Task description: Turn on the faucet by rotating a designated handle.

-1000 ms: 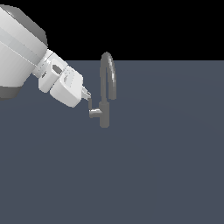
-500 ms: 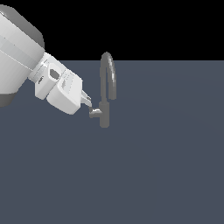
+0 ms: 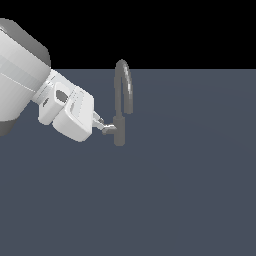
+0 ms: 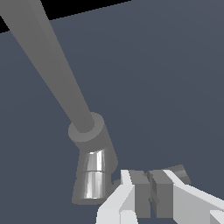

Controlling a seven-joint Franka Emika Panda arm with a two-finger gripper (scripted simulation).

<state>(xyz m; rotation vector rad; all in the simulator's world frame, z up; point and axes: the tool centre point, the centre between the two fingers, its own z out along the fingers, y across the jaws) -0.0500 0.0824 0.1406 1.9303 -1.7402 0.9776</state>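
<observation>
The grey faucet (image 3: 119,131) stands on the floor with its arched spout (image 3: 124,85) rising above the post. A short handle (image 3: 111,131) sticks out of the post toward the exterior view's left. My gripper (image 3: 104,127) comes in from that side, its tips touching the handle's end from slightly above. In the wrist view the fingers (image 4: 133,189) are pressed together with nothing between them, so the gripper (image 4: 150,192) is shut. The handle (image 4: 181,172) shows just behind them, next to the shiny post (image 4: 93,175).
The white arm and hand (image 3: 65,110) fill the exterior view's upper left. A flat dark grey floor (image 3: 190,190) stretches all around the faucet, and no other objects show.
My gripper has dropped almost straight down, from just above the handle's end down onto it. The handle tip looks slightly lower than before.
</observation>
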